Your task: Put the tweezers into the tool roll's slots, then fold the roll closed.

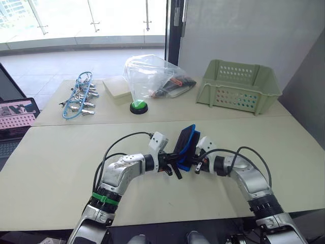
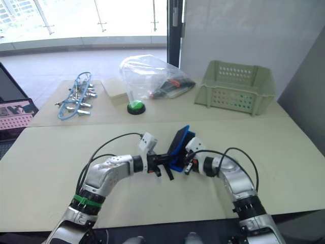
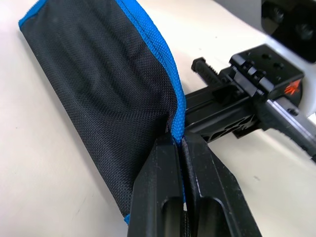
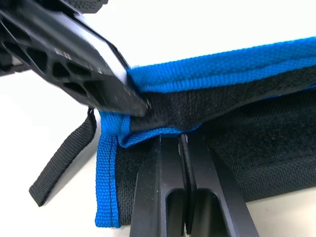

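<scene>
Left tool is pinched tight on the blue-edged rim of the tool roll. The roll sits folded and tilted up off the counter, to the right of the green button and nearer the robot. Right tool is just beside the left one, clamped on the roll's other edge, with the black strap dangling loose.

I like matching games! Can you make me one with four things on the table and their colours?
Things:
1. roll
2. basket
3. button
4. bag

Colours:
A. bright green
B. see-through
C. black with blue edges
D. pale green

Pairs: 1-C, 2-D, 3-A, 4-B
</scene>
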Controlling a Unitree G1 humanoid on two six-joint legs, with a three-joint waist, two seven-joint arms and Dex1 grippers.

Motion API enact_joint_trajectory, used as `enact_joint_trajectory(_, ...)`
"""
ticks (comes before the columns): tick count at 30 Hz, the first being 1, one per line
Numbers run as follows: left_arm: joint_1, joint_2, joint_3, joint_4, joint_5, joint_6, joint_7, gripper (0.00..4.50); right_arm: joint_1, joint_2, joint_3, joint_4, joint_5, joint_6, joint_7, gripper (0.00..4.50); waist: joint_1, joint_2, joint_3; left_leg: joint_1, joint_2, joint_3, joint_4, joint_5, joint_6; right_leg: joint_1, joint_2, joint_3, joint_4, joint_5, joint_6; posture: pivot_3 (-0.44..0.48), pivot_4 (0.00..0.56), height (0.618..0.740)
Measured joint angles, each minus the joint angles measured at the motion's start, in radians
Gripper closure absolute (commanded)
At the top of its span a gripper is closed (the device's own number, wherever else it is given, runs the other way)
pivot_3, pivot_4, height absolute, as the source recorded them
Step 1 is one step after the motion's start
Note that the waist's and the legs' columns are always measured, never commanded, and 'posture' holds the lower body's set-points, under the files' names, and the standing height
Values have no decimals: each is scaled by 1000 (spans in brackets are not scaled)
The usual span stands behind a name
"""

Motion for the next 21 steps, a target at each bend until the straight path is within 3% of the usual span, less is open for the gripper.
enact_joint_trajectory(9,-35,-15,-35,75,75,-44,-40,4468,0,-18,-33,-12,42,75,0,4500,7,0,0,1,-1,-1,1,0,0,2,-1,-1,0,0,1,0,150,740)
enact_joint_trajectory(16,-40,-13,-74,89,134,-73,-69,4468,-50,-62,-187,3,113,140,-33,4500,6,0,0,1,0,0,0,0,0,1,0,-1,-1,0,1,0,150,740)
enact_joint_trajectory(21,-56,-9,-108,95,185,-106,-83,4468,-96,-42,-199,-1,154,158,-30,4500,10,0,0,0,-1,0,0,0,1,2,-1,-1,-1,0,1,0,150,740)
